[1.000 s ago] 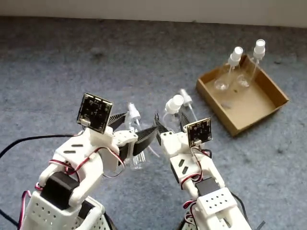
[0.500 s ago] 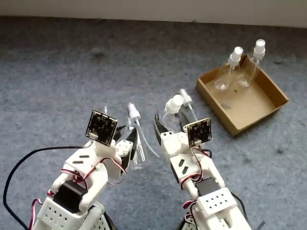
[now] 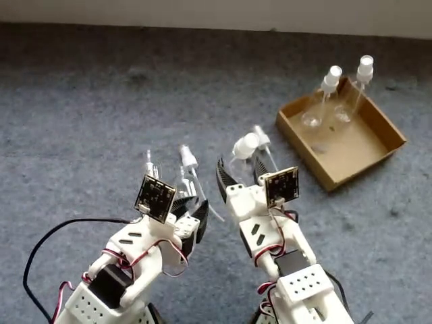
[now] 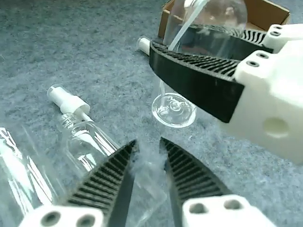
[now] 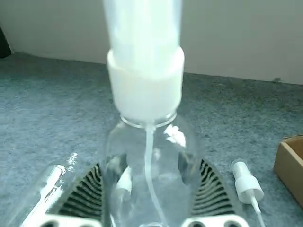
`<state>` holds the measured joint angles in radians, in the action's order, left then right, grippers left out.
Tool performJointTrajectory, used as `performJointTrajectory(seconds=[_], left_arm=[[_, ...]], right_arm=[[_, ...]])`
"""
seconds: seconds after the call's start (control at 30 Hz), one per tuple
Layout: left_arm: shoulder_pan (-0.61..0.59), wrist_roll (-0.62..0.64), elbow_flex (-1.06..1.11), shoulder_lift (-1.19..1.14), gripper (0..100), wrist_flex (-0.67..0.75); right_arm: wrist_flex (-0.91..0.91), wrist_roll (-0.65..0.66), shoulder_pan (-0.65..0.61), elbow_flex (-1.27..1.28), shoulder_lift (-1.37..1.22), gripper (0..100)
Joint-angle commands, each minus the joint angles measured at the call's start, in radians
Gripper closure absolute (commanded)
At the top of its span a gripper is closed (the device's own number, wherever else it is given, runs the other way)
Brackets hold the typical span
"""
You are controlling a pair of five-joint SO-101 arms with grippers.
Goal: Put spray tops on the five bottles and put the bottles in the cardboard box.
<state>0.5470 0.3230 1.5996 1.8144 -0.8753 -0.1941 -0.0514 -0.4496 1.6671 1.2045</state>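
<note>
My right gripper is shut on a clear bottle, held upright above the carpet with a white spray top on it. The bottle's round base shows in the left wrist view too. A second, uncapped bottle lies on the carpet. My left gripper is open by a narrow gap at that bottle's bottom end. Another clear bottle lies beside it. The cardboard box holds two upright capped bottles.
A loose spray top with its tube lies on the carpet between my right gripper and the box. Grey carpet covers the whole table, and a pale wall bounds the far side.
My left arm has moved down toward the carpet and its fingers have narrowed. The lying bottle stayed where it was. My right arm has kept still with its bottle.
</note>
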Motion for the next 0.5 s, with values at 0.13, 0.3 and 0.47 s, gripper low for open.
performJointTrajectory(seconds=[0.13, 0.3, 0.47], left_arm=[[0.015, 0.011, 0.096, 0.005, 97, 0.209], [0.018, 0.011, 0.093, 0.005, 97, 0.213], [0.019, 0.012, 0.093, 0.005, 97, 0.213]], right_arm=[[-0.156, -0.005, -0.013, 0.105, 0.018, 96.1], [-0.159, -0.005, -0.088, 0.101, 0.018, 96.1], [-0.160, -0.005, -0.128, 0.097, 0.018, 96.1]])
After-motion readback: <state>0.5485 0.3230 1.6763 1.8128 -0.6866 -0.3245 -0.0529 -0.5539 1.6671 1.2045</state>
